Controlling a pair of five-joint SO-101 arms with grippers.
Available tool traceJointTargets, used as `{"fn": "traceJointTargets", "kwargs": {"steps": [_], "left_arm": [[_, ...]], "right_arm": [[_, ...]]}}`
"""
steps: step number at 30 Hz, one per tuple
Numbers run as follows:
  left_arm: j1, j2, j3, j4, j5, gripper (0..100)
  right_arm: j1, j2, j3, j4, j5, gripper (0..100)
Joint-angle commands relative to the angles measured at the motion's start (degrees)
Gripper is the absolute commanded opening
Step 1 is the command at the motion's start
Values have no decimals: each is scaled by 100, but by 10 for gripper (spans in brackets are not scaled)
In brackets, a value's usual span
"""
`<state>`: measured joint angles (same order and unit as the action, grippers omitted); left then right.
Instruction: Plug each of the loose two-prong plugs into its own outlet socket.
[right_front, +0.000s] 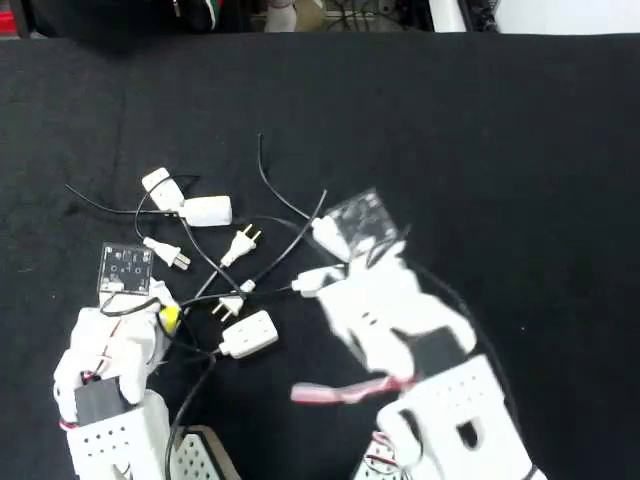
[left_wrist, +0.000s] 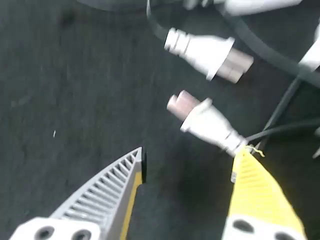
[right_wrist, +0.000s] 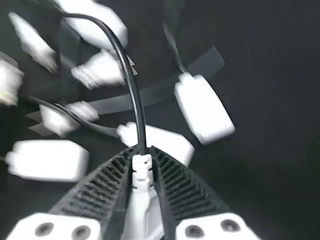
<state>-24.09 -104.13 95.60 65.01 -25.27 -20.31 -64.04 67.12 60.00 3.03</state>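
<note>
On a black cloth-covered bench (right_front: 500, 150), a tangle of thin black cords (right_front: 200, 255), small white two-prong plugs and white blocky outlet sockets lies between two white robot arms. The right claw (right_wrist: 141, 152) is clamped tight on the body of one held white plug (right_wrist: 141, 172). Its black cord (right_wrist: 127, 75) arcs away from the claw's tip. A white rectangular outlet socket (right_wrist: 202, 107) lies near, beyond the tip and apart from it. The left claw (left_wrist: 190, 152) is spread wide and holds nothing. Its yellow finger (left_wrist: 252, 190) almost touches the cord end of a loose white plug (left_wrist: 207, 122) lying flat, prongs pointing away, and a second loose plug (left_wrist: 205, 50) lies just beyond. Likely trouble on the right: the cord leaves at the claw's tip, so the prongs seem to face back toward the wrist. Pushed at the socket this way, the plug would only shove the light, unanchored block across the cloth, and the stiff cord could drag neighbouring pieces along. On the left, closing from this offset would probably pinch the cord rather than the plug body, or flick it aside. From overhead, the right arm (right_front: 390, 310) leans forward over the right edge of the pile. The left arm (right_front: 110, 350) sits tucked at the near left corner, wrist bent down, claw close above the cloth.
</note>
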Motion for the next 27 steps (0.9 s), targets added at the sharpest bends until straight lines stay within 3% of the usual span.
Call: {"fn": "traceJointTargets", "kwargs": {"steps": [1,13,21,27], "left_arm": [[-207,-18,57,-35,-484,288],[40,-18,84,79,-536,286],[40,-18,84,79,-545,286],[40,-18,84,79,-545,286]], "right_arm": [[932,1147,-470,211,598,15],[1046,4444,-963,-290,985,15],[1398,5631,-1437,-396,1662,20],[1310,5666,-1613,-308,2136,230]]}}
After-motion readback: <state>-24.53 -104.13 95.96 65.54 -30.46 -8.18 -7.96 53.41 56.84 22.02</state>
